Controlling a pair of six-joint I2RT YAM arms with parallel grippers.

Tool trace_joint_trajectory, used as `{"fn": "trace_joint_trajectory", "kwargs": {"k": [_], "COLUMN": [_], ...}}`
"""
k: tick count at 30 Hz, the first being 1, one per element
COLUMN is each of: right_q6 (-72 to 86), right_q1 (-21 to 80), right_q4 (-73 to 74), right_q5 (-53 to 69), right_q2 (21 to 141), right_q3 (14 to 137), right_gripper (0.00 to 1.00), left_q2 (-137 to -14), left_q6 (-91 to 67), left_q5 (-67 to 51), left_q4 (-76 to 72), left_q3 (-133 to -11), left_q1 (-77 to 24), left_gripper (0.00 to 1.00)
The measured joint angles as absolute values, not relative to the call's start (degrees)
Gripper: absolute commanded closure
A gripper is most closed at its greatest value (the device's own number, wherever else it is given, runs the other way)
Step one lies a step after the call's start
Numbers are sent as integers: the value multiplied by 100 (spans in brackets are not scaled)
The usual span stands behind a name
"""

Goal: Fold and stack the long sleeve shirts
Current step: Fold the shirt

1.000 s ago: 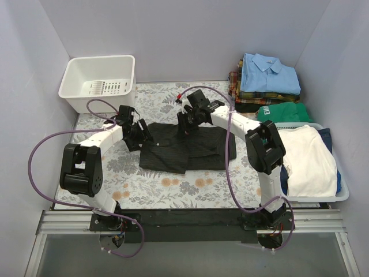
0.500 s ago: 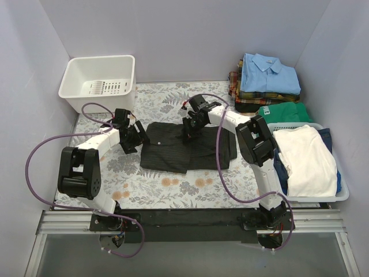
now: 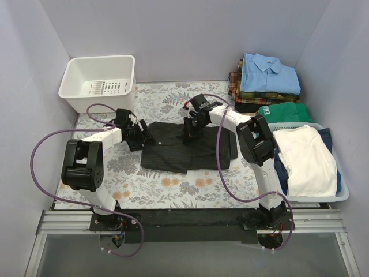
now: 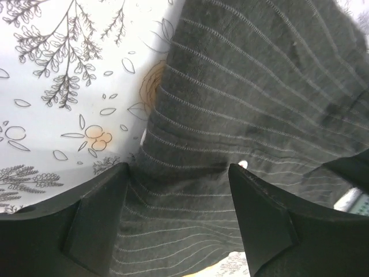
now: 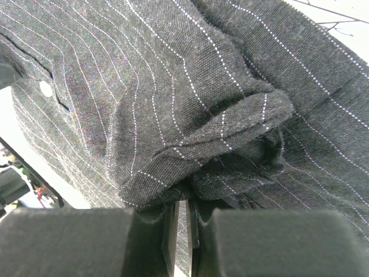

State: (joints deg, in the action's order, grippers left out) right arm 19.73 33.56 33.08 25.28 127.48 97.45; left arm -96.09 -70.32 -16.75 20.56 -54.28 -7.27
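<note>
On floral table [image 3: 173, 95], rumpled, woven pinstriped shirt [image 3: 173, 149]

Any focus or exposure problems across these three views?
Top external: even light, sharp, no glare on the pinstriped shirt. Left wrist: left fingers dark and blurred, tablecloth bright. Right wrist: weave crisp, right fingers defocused, tablecloth corner blown out.

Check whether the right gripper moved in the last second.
Yes, slightly: the right gripper, pinching the pinstriped shirt, shifted away from the white bin, toward the table's near edge.
</note>
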Motion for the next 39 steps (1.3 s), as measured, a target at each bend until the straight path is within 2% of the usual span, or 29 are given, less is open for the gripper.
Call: {"fn": "trace_joint_trajectory", "kwargs": {"k": [7, 8, 11, 12, 14, 20, 27, 34, 39], "right_q6": [2021, 2023, 2025, 2032, 2045, 2062, 1968, 1907, 1863], "right_q1": [3343, 3343, 3343, 3343, 3343, 3339, 3367, 3295, 3273], "right_q4": [3312, 3312, 3315, 3315, 3321, 3426, 3621, 4003, 4066], "right_q5": [2609, 2611, 2611, 2611, 2613, 2611, 2272, 1269, 1063], "right_q2": [12768, 12768, 12772, 12776, 12781, 12794, 12709, 12221, 11961], "right_q3": [9745, 9745, 9745, 9745, 9747, 9786, 9852, 9852, 10239], "right_gripper": [85, 85, 85, 85, 85, 84, 73, 65, 60], "left_q2": [-9808, -9819, -9902, -9946, -10057, -10193, -9985, -9338, -9321], "left_q6": [-7116, -7094, -6987, -6989, -6969, -7052, -6982, -6781, -6724], "left_q5": [-1706, -1708, -1809, -1879, -2029, -2331, -2014, -1691, -1693], "left_q4": [1660, 1616, 1461, 1424, 1308, 1153, 1894, 2399, 2545], "left_q3": [-5524, -5524, -5531, -5542, -5546, -5470, -5900, -6488, -6525], "left_q1": [-561, -534, -499, -497, -460, -438, -484, -497, -493], "left_gripper": [32, 35, 52, 74, 98, 100, 100, 100, 100]}}
